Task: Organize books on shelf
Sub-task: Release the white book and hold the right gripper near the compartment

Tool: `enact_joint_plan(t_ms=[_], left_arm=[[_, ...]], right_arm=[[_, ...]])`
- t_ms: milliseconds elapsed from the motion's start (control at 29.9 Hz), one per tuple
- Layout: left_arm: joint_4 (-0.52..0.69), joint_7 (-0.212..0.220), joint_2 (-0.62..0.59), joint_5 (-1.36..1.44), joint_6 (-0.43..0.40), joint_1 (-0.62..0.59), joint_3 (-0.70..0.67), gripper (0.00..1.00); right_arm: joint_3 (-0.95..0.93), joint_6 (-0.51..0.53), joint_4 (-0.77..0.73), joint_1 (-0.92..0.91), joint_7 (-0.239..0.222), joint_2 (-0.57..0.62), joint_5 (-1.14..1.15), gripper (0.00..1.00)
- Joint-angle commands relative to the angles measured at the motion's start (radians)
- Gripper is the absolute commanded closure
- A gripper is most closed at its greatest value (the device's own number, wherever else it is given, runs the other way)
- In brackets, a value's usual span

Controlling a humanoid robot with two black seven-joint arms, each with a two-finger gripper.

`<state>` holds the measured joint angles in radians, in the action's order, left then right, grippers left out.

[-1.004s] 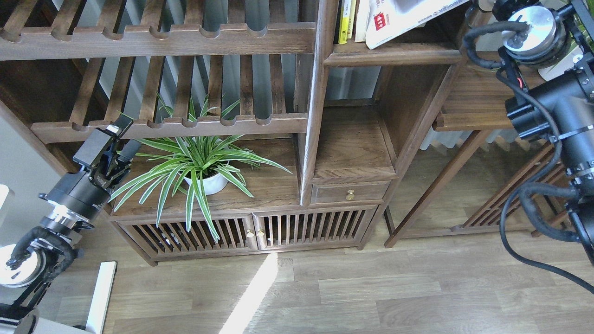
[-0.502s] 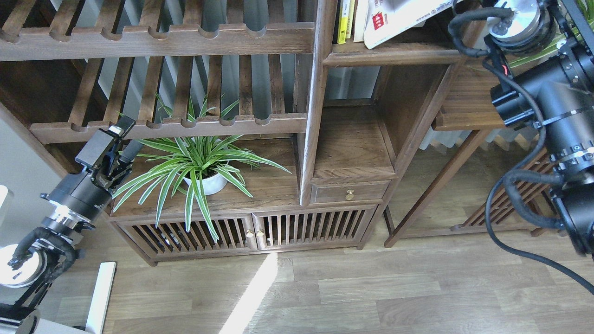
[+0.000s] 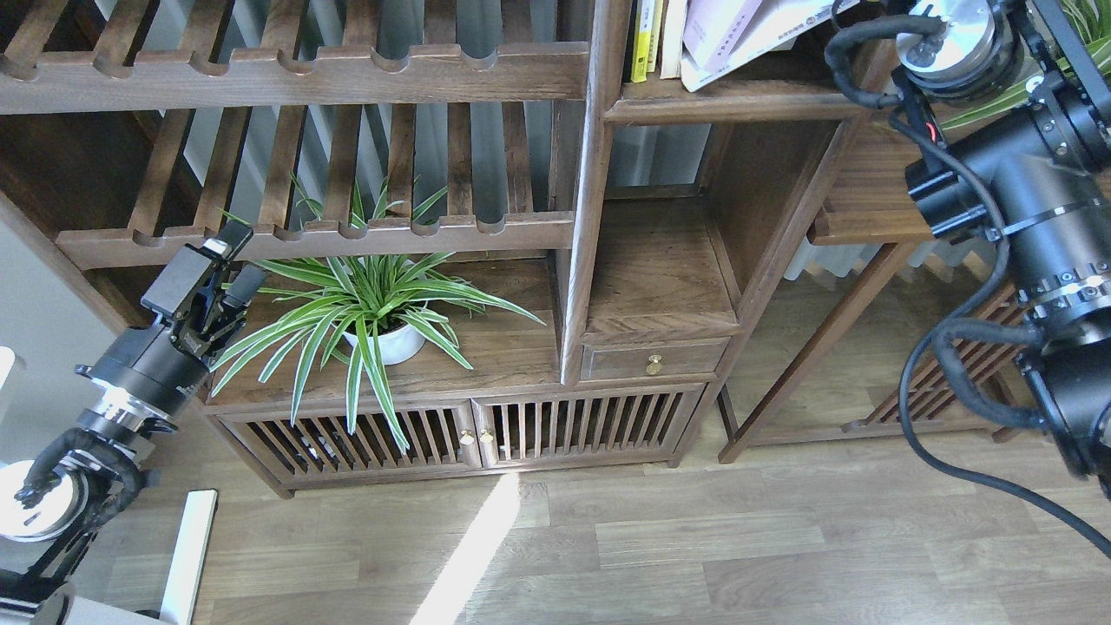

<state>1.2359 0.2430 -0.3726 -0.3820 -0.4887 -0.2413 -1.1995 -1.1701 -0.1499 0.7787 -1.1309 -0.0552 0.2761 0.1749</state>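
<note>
The books (image 3: 738,35) lean tilted on the shelf (image 3: 738,100) at the top. The left pincer (image 3: 217,269) hangs open and empty by the spider plant (image 3: 373,304). The right pincer is out of view.

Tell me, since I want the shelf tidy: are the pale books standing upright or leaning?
Leaning. The pale books slant leftward against the thin yellow book on the shelf.

At the top of the frame I see thin yellow upright books (image 3: 644,39) beside a pale lilac-white leaning paperback (image 3: 725,30). The wooden bookcase shelf (image 3: 738,100) is dark brown. Left of centre, a green-and-white striped leafy plant (image 3: 364,304) sits in a white round pot (image 3: 395,345). The plank floor (image 3: 651,538) is grey-brown.
</note>
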Motion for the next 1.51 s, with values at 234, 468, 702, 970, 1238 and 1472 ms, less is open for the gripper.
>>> enact_joint_plan(t_ms=[234,468,702,970,1238,1472], left_arm=[[0.0,0.001,0.006,0.002,0.0,0.001,0.008,0.02],[0.002,-0.002,0.004,0.002,0.0,0.008,0.006,0.02],[0.004,-0.001,0.007,0.003,0.0,0.008,0.008,0.02],[0.005,-0.001,0.007,0.005,0.0,0.008,0.008,0.02],[0.008,-0.001,0.009,0.005,0.0,0.005,0.009,0.02],[0.02,-0.002,0.011,0.003,0.0,-0.004,0.009,0.02]], right_arm=[[0.0,0.001,-0.079,-0.079,0.0,0.0,0.0,0.52],[0.0,0.001,-0.139,-0.127,0.0,0.0,0.001,0.4],[-0.002,0.0,-0.177,-0.19,0.0,0.005,0.0,0.35],[-0.013,0.0,-0.168,-0.21,0.0,0.0,-0.002,0.27],[-0.023,0.0,-0.043,-0.133,0.0,0.015,-0.009,0.18],[-0.034,0.0,0.039,-0.064,0.0,0.032,-0.011,0.06]])
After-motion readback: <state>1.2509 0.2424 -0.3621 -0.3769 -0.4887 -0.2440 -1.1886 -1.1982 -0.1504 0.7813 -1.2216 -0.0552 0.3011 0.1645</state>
